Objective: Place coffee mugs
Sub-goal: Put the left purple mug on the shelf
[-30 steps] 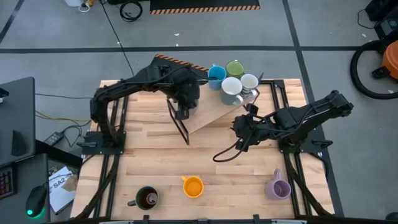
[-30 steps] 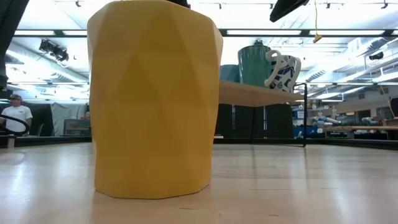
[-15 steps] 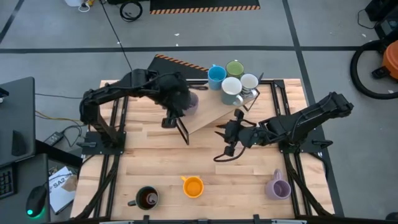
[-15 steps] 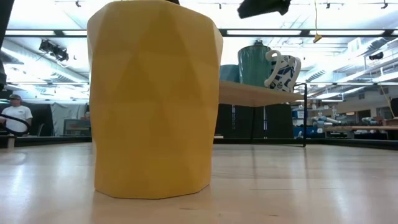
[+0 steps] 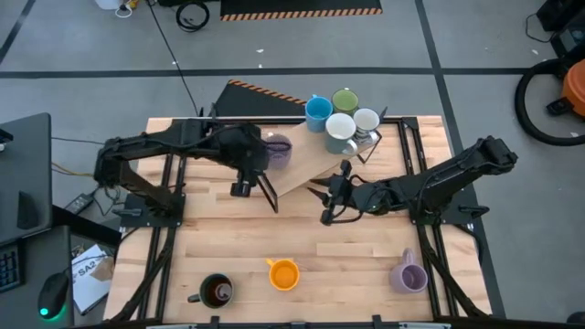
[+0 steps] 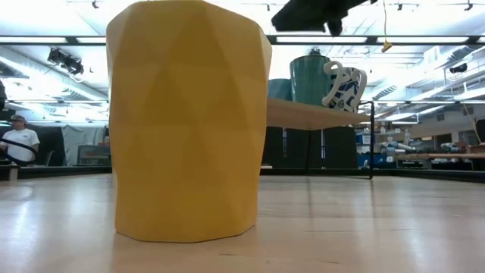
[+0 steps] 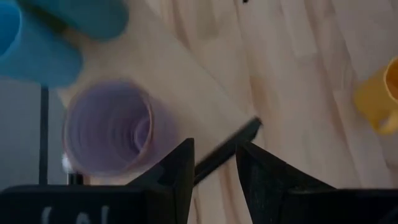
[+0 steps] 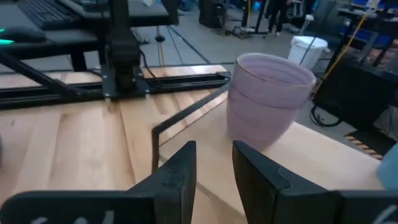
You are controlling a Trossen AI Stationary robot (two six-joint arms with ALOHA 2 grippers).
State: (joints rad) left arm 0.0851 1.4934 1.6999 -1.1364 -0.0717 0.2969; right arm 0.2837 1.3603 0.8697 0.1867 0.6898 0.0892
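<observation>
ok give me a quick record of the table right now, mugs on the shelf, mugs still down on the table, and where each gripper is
shelf: blue mug, green mug, two white mugs, purple mug
table front: dark mug, orange mug, second purple mug
left gripper: empty, beside shelf's left end
right gripper: empty, over table before shelf

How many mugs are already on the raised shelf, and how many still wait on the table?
Five mugs stand on the raised shelf: blue, green, two white, and a lavender mug. Neither the left end effector nor the right end effector holds anything; both are empty. Left on the table: the dark mug, orange mug and second lavender mug.
</observation>
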